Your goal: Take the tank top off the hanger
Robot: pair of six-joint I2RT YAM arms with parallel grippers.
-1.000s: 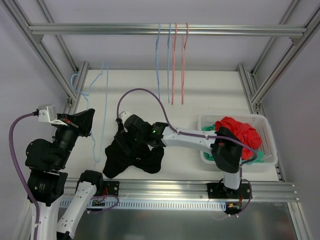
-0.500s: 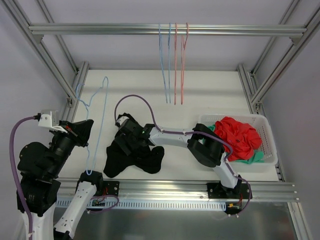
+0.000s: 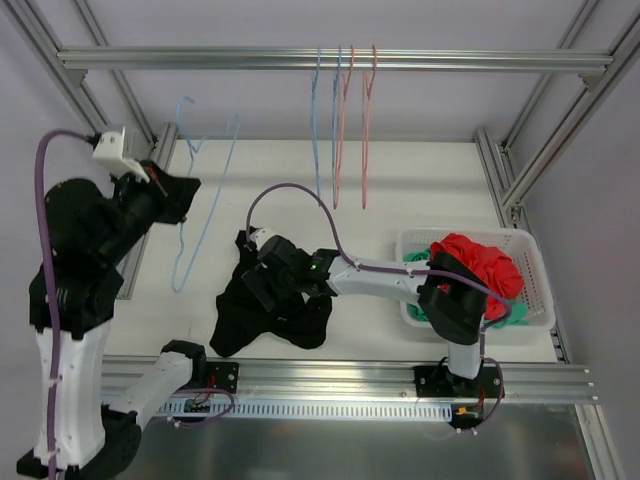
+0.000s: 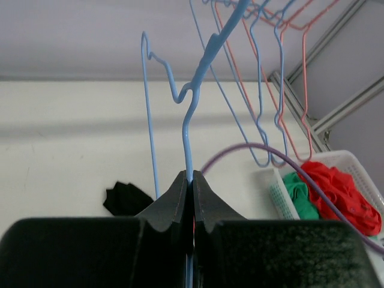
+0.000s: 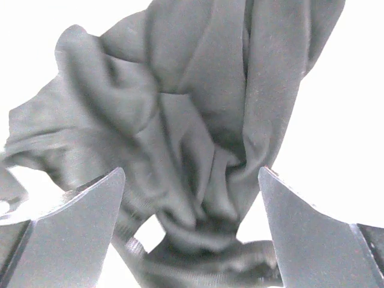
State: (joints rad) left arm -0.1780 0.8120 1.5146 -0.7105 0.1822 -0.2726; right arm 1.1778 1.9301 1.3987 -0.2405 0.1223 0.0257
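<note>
The black tank top (image 3: 268, 318) lies crumpled on the desk (image 3: 420, 190) at lower centre, free of the blue hanger (image 4: 204, 57). The right gripper (image 5: 189, 177) hangs just over it, jaws wide apart. At upper left, the left gripper (image 4: 192, 180) has its jaws clamped on the hanger wire. Spare hangers (image 3: 340, 130) dangle from the rail (image 3: 200, 58) at top centre. The basket (image 3: 541, 270) at right holds a red garment (image 3: 480, 262) and a green garment (image 3: 515, 316).

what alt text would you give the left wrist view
The left gripper is shut on a bare blue hanger that stands up from its jaws. Behind, more hangers hang above a white table, with the black tank top lying at lower left and a basket of red and green clothes at right.
</note>
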